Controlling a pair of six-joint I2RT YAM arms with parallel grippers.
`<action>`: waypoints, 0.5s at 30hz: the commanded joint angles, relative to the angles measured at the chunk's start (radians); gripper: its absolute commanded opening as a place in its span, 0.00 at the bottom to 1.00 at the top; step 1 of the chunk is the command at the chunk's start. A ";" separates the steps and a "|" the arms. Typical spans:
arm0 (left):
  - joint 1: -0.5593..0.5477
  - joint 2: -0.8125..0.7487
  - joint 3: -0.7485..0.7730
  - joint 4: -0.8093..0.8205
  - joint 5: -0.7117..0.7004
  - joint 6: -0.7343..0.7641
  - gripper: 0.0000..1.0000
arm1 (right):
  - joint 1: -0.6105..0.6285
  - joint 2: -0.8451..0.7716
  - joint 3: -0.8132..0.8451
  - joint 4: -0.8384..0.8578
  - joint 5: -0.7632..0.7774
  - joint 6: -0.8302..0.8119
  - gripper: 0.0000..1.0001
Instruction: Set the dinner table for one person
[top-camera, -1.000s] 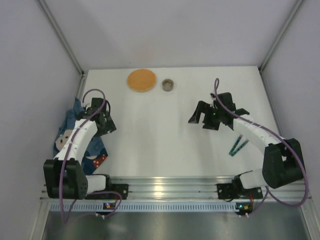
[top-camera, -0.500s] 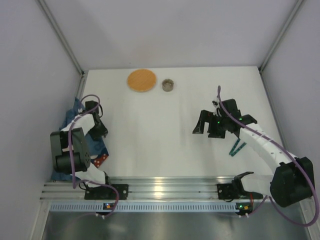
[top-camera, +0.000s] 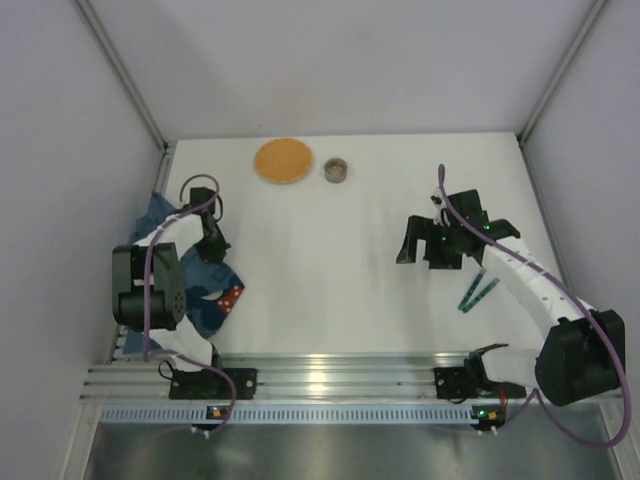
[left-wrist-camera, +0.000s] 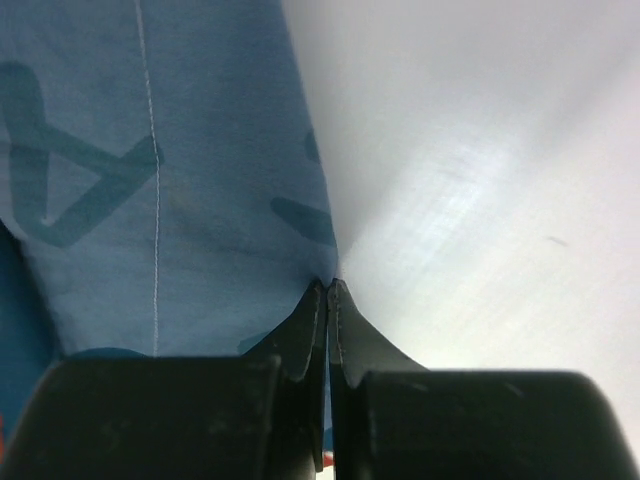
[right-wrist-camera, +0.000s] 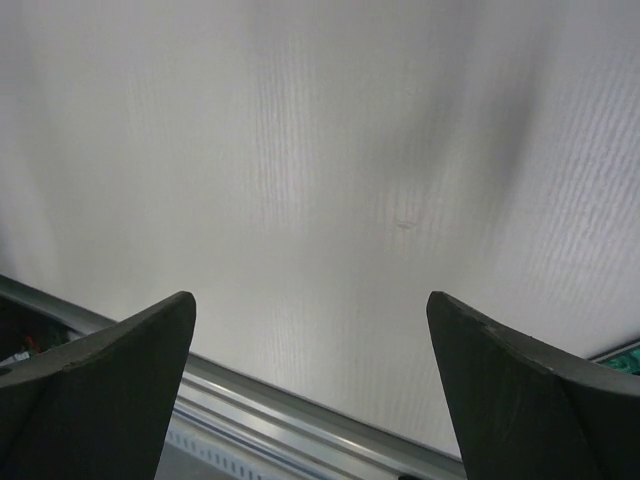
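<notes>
The counter (top-camera: 330, 260) is occupying the whole floor of the enclosure, a plain white matte surface running from the aluminium rail (top-camera: 320, 375) at the near edge to the far wall.

A round wooden disc (top-camera: 283, 160) is lying flat near the far edge. A small round container (top-camera: 337, 170) is standing just beside it on the right, apart from it.

A blue printed cloth (left-wrist-camera: 150, 200) is lying rumpled on the left side of the counter, near the left arm's base. A pair of thin green utensils (top-camera: 478, 290) is lying on the right side, partly under the right arm's forearm.

The left gripper (left-wrist-camera: 328, 285) is pressing down at the cloth's right-hand edge. Its jaws are standing fully together, and a thin sliver of blue fabric is showing between them, so the gripper is pinching the cloth's border where it meets the bare counter.

The right gripper (right-wrist-camera: 310, 300) is hovering over bare counter to the right of centre, near the green utensils. Its jaws are standing spread wide with nothing between them. It is facing toward the near rail.
</notes>
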 joint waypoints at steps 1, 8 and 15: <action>-0.224 -0.001 0.082 0.002 0.021 -0.048 0.00 | -0.050 -0.073 0.046 -0.070 0.039 -0.045 1.00; -0.578 0.139 0.365 -0.070 0.004 -0.142 0.00 | -0.097 -0.131 0.032 -0.134 0.106 -0.083 1.00; -0.764 0.201 0.617 -0.176 -0.028 -0.162 0.99 | -0.100 -0.134 0.032 -0.136 0.096 -0.069 1.00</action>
